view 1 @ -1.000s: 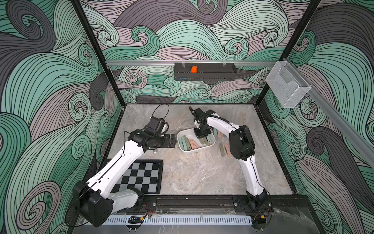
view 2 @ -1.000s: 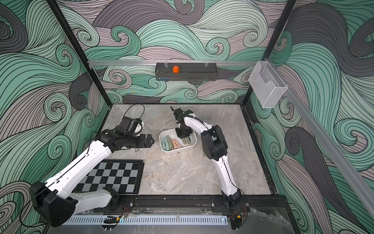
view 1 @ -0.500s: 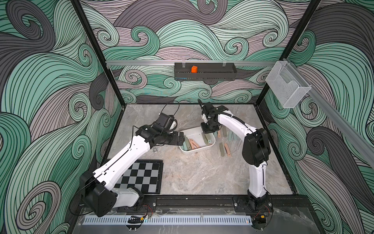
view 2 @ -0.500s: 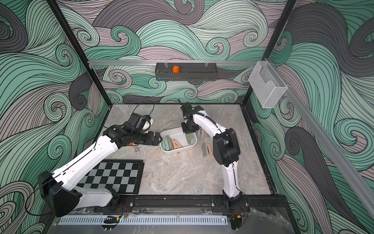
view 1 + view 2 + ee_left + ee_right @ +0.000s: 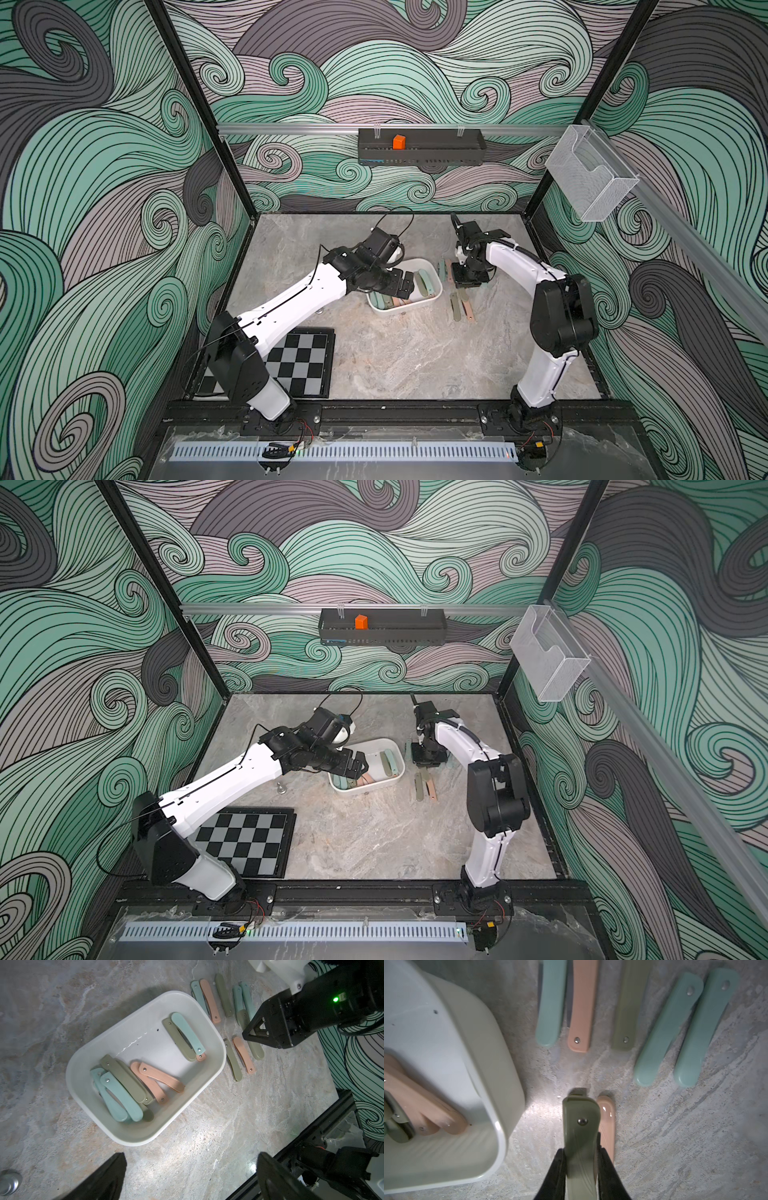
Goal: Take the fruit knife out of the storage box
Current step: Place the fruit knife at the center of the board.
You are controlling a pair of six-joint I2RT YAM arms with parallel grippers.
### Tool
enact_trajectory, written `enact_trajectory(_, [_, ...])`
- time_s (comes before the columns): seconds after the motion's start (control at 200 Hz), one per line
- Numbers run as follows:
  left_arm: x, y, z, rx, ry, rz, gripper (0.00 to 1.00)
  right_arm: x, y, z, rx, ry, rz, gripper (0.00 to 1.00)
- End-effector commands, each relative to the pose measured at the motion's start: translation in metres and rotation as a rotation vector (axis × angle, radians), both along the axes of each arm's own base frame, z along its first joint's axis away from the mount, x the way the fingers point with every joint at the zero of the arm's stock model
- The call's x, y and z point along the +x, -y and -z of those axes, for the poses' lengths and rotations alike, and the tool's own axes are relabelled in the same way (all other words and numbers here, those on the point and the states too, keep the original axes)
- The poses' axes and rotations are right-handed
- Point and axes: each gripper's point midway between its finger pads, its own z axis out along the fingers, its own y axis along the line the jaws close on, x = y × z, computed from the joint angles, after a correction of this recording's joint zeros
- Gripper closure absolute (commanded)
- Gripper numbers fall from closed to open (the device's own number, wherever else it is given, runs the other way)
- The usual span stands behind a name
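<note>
Top views, arms: left gripper (image 5: 408, 286) hovers over the left end of the box (image 5: 430, 266); right gripper (image 5: 465, 279) is low over the table (image 5: 415, 357), just beside the box's right side.
Top views, fingers: too small to read on either arm.
Top views, extras: only here, a chessboard (image 5: 245, 837) on the table's near left, and a black tray (image 5: 382, 625) with an orange block (image 5: 361, 621) on the back wall.
Left wrist, fingers: left fingers (image 5: 108, 1176) spread wide, nothing between them.
Left wrist, box: now the whole inside shows, with teal, olive and peach knives (image 5: 124, 1088) piled at one end and three more at the other.
Left wrist, neighbour: right gripper outside the box, over an olive knife (image 5: 256, 1051).
Right wrist, grip: plain only here, right fingers (image 5: 557, 1167) clamped on the olive knife's sides.
Right wrist, knife: out of the box, beside its wall, a peach knife (image 5: 607, 1113) just alongside; whether it touches the table, cannot tell.
Right wrist, table: a row (image 5: 583, 1005) of five more knives beyond its tip.
</note>
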Motion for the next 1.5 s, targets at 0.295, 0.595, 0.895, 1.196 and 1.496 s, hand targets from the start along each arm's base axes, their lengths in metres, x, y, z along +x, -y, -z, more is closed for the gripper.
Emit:
enact_trajectory(0.295, [-0.016, 0.053, 0.001, -0.023, -0.016, 0.111, 0.01, -0.023, 0.045, 0.042, -0.042, -0.073, 0.081, 0.81])
enact_trajectory(0.595, [-0.022, 0.051, 0.005, -0.001, -0.014, 0.123, 0.01, -0.028, 0.051, 0.059, -0.061, -0.124, 0.097, 0.78])
enact_trajectory(0.895, [-0.018, 0.038, 0.002, 0.041, 0.026, 0.100, 0.01, -0.024, 0.048, 0.042, -0.047, -0.094, 0.114, 0.49])
enact_trajectory(1.196, [-0.009, -0.012, -0.004, 0.107, 0.036, -0.025, 0.01, 0.005, 0.023, -0.012, 0.014, 0.035, 0.082, 0.24])
enact_trajectory(1.496, [-0.005, -0.067, -0.006, 0.084, 0.041, -0.156, 0.01, 0.024, -0.025, -0.039, 0.010, 0.105, -0.040, 0.02])
